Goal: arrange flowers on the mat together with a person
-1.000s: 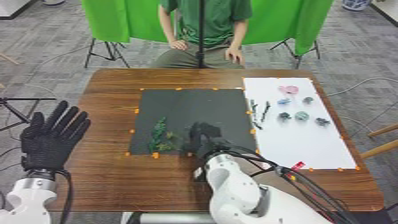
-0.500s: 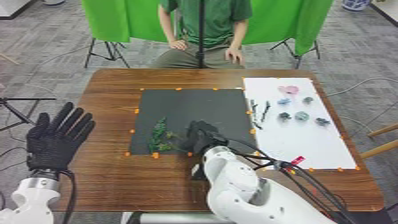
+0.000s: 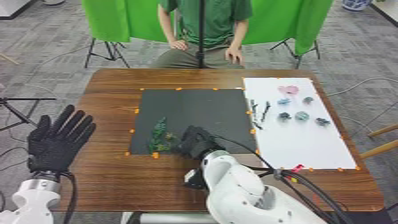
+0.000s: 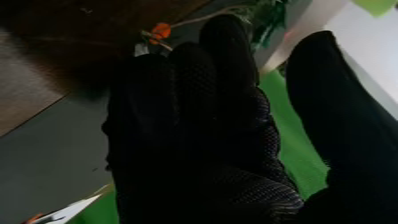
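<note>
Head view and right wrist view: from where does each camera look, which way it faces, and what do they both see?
Head view: on the robot's head, facing forward and down at the wooden table; it shows the left hand and right hand on white arms, and the person's green-shirted torso across the table.
Right wrist view: on the right arm's wrist, looking along the right hand's gloved fingers.
Shared: right hand, wooden table, dark mat and green sprig.

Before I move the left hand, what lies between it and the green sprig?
In the head view, brown tabletop, then an orange marker and the black mat's left strip, lie between the left hand and sprig.
</note>
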You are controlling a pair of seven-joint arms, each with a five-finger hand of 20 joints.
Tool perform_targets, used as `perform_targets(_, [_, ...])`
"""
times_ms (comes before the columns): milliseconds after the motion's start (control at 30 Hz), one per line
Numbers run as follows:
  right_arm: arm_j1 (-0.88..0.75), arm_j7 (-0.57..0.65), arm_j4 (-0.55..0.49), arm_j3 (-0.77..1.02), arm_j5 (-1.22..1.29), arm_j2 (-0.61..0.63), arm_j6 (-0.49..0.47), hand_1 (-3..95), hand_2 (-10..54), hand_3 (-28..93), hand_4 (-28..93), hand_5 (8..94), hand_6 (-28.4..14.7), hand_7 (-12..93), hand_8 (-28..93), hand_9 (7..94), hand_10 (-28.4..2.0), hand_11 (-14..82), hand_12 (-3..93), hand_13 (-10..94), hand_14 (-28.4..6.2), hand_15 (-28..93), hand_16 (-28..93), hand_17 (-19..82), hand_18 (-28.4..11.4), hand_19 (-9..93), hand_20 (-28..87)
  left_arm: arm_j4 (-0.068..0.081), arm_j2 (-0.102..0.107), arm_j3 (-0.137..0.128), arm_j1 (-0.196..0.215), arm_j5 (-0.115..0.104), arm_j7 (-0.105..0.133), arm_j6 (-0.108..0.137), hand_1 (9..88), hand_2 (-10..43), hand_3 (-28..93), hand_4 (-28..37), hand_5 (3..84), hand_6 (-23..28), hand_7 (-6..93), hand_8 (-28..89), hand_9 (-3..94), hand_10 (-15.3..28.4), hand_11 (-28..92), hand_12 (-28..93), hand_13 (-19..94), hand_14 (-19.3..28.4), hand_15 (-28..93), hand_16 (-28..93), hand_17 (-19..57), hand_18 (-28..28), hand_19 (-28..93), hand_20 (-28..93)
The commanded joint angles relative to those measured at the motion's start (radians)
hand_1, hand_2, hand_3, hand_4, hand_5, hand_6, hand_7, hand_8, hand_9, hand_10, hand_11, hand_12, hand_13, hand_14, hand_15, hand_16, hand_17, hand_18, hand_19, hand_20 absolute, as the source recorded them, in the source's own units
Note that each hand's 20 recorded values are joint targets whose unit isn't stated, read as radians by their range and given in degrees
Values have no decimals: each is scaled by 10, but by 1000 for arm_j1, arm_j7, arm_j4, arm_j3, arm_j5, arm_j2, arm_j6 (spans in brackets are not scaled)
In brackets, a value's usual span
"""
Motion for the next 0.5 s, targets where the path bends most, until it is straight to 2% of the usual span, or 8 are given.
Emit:
perform_targets(33, [-123, -81, -71, 146, 131, 116, 185, 376, -41, 668, -176, 721, -54, 399, -13, 642, -204, 509, 323, 583, -192, 706, 234, 199, -252, 684, 235, -1, -19, -16, 28, -6, -1, 9, 279, 108, 709, -283, 451, 69, 105, -92, 407, 149, 166, 85, 288, 162, 317, -69, -34, 128, 282, 118])
perform_targets(100, [-135, -95, -92, 193, 181, 144, 237, 365, -38, 676, -173, 707, -57, 397, -86, 635, -203, 492, 310, 575, -185, 681, 218, 191, -245, 670, 228, -1, -23, -17, 29, -5, 2, 8, 279, 108, 708, -283, 451, 69, 104, -92, 407, 149, 166, 85, 288, 162, 318, -69, -34, 128, 283, 118])
perform_targets(167, [-175, -240, -96, 270, 313, 173, 277, 359, -34, 681, -176, 700, -57, 399, -100, 634, -203, 479, 302, 572, -180, 663, 210, 182, -239, 651, 222, -1, -29, -19, 33, -4, 1, 5, 279, 108, 708, -283, 451, 69, 104, -92, 407, 150, 166, 85, 288, 162, 317, -70, -34, 128, 283, 118])
perform_targets(233, [-186, -245, -99, 308, 354, 187, 330, 349, -20, 690, -184, 683, -57, 385, -114, 625, -200, 437, 276, 561, -181, 627, 197, 172, -230, 621, 215, -4, -34, -20, 38, -5, 1, 8, 279, 108, 708, -283, 451, 69, 104, -91, 406, 150, 166, 85, 288, 163, 318, -69, -34, 128, 282, 118])
perform_targets(267, [-207, -340, -88, 340, 430, 195, 346, 344, -17, 694, -187, 680, -58, 370, -120, 624, -198, 418, 266, 561, -180, 609, 189, 168, -227, 606, 211, -5, -37, -21, 41, -5, 2, 11, 279, 108, 708, -283, 451, 69, 104, -91, 406, 150, 166, 85, 288, 162, 318, -69, -34, 128, 282, 118])
perform_targets(400, [-281, -567, -51, 493, 693, 223, 210, 327, 23, 709, -206, 647, -55, 328, -130, 598, -190, 292, 218, 513, -164, 456, 170, 139, -208, 512, 197, -6, -40, -18, 49, -11, 19, 5, 276, 109, 708, -283, 451, 69, 104, -92, 406, 149, 166, 85, 288, 162, 317, -69, -34, 128, 283, 117])
perform_targets(467, [-325, -706, -26, 570, 861, 231, 144, 295, 64, 711, -216, 626, -56, 284, -131, 582, -186, 211, 190, 488, -161, 304, 189, 139, -198, 436, 189, -2, -40, -17, 44, -21, 27, -10, 266, 113, 704, -283, 451, 69, 103, -92, 406, 150, 165, 85, 288, 162, 316, -69, -34, 128, 282, 117])
perform_targets(500, [-343, -739, -20, 603, 949, 234, 131, 266, 101, 698, -224, 578, -59, 217, -120, 534, -172, 142, 167, 449, -160, 184, 217, 136, -189, 354, 183, -3, -36, -17, 50, -24, 36, -17, 257, 117, 702, -283, 451, 69, 102, -92, 406, 150, 163, 84, 288, 162, 313, -70, -34, 128, 281, 117])
